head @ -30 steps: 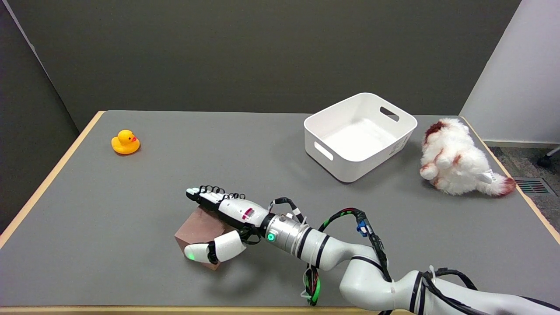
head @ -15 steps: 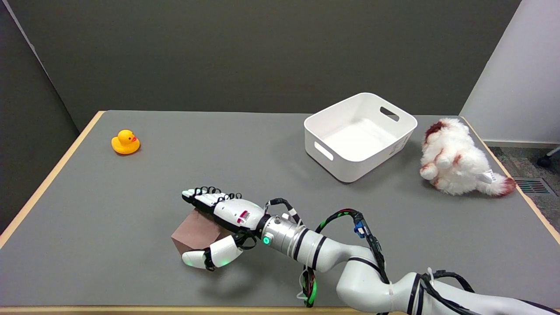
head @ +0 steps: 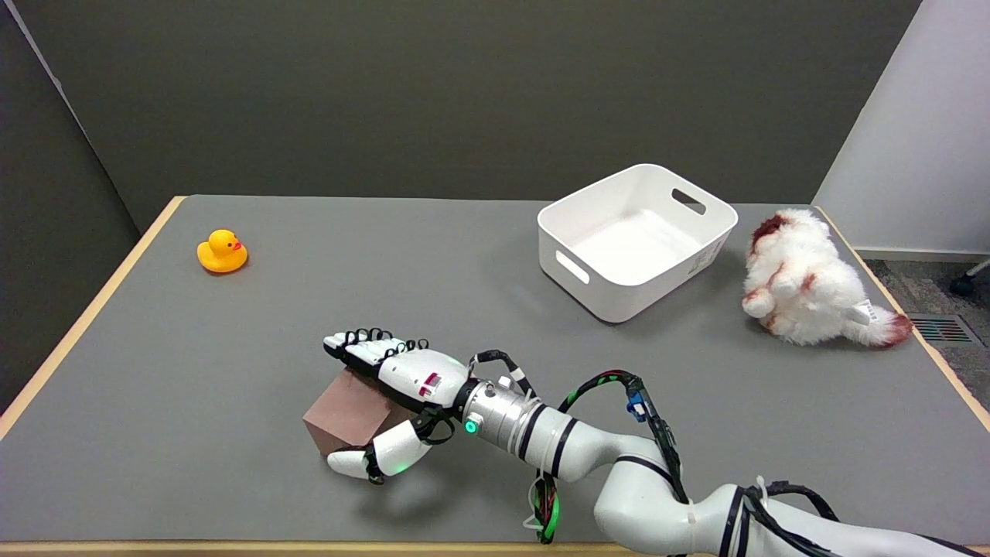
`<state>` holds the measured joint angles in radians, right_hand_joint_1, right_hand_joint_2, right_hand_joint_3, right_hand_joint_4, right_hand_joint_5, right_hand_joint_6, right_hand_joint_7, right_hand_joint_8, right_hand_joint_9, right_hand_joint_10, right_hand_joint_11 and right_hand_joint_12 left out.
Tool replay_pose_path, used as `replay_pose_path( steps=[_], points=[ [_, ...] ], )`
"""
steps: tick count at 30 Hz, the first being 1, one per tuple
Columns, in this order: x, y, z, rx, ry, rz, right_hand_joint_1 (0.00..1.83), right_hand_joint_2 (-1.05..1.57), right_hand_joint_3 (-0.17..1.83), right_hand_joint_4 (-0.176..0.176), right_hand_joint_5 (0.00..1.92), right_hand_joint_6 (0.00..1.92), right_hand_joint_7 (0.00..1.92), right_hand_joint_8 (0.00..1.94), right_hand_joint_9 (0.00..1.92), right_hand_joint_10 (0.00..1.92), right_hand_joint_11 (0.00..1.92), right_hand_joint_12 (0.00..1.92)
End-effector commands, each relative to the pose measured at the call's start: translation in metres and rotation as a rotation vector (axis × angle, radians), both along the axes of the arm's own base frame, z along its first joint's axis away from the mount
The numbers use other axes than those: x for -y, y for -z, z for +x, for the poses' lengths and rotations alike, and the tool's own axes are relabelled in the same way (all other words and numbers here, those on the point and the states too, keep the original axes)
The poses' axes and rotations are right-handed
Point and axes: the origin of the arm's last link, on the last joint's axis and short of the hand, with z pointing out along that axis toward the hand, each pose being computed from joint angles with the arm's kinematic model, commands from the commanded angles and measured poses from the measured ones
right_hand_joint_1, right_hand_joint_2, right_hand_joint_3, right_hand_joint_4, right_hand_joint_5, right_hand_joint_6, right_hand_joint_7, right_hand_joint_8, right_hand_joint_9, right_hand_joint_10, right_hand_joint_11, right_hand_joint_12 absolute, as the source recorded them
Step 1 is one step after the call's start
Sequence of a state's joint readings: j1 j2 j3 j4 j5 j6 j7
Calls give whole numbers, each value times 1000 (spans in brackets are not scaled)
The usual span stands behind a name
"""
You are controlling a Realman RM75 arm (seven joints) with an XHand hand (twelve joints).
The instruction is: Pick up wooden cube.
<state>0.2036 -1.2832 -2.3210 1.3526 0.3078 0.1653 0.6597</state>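
Note:
The brown wooden cube point(head: 346, 415) is near the table's front edge, left of centre. My right hand point(head: 398, 383) reaches in from the lower right and is open around it. The fingers point(head: 357, 345) lie stretched along the cube's far top edge. The thumb point(head: 379, 458) lies by its near right face. The cube's right side is hidden behind the palm. I cannot tell whether the cube is off the grey table point(head: 193, 402).
A yellow rubber duck point(head: 222, 251) sits at the far left. A white bin point(head: 611, 298) with nothing in it stands at the back right, with a white-and-brown plush toy point(head: 808, 282) beside it near the table's right edge.
The hand and the cube have shifted slightly left together over the last second. The thumb now hides the cube's near corner. The last half second shows almost no motion.

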Motion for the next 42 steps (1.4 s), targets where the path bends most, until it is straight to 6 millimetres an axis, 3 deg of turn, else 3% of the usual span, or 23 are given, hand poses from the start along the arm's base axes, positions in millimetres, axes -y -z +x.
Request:
replay_pose_path(
  steps=[1,2,4,6,9,13,15,17,19,21,24,26,28,32,34,35,42],
  points=[
    [1,-6,-8,-36,-19,-22,620,578,819,-138,-1,-1,-1,-1,-1,8,-1,664],
    [1,-6,-9,-35,-20,-24,626,580,830,-141,-1,-1,-1,-1,-1,9,-1,665],
    [2,-7,-10,-34,-22,-27,663,620,840,-171,-1,-1,-1,191,-1,420,-1,940],
    [3,-8,-10,-36,-25,-31,677,643,871,-176,-1,-1,11,358,32,687,-1,1095],
    [3,-10,-11,-37,-25,-36,783,696,843,-176,-1,-1,69,468,114,792,23,1234],
    [5,-11,-11,-40,-39,-39,856,742,940,-176,-1,-1,81,586,198,833,94,1265],
    [5,-11,-9,-55,-65,-39,962,776,879,-176,-1,-1,92,637,216,906,97,1344],
    [5,-12,-7,-63,-87,-42,1065,817,893,-176,-1,106,73,893,273,1105,33,1572],
    [6,-13,-6,-54,-92,-51,1137,781,940,-176,67,57,111,1055,331,1167,6,1712],
    [7,-15,-6,-56,-103,-59,1184,822,961,-176,75,179,121,1252,360,1311,0,1817],
    [8,-17,-4,-58,-127,-74,1634,1116,378,-176,123,530,46,1545,465,1840,-1,1915],
    [9,-18,-2,-60,-146,-83,1620,1118,396,-176,138,688,72,1614,455,1857,-1,1921],
    [9,-19,-1,-63,-160,-89,1411,1317,198,-176,132,961,376,1941,391,1895,-1,1921],
    [12,-23,2,-58,-174,-103,1415,1289,252,-176,180,1126,392,1941,384,1908,59,1921],
    [13,-24,4,-59,-188,-107,1301,1328,137,-176,369,1439,511,1941,450,1806,130,1921],
    [14,-24,5,-58,-190,-109,1276,1337,106,-176,418,1507,536,1941,469,1778,156,1921],
    [20,-28,11,-48,-202,-125,1283,1336,69,-176,508,1467,513,1941,494,1750,216,1921]
  ],
)
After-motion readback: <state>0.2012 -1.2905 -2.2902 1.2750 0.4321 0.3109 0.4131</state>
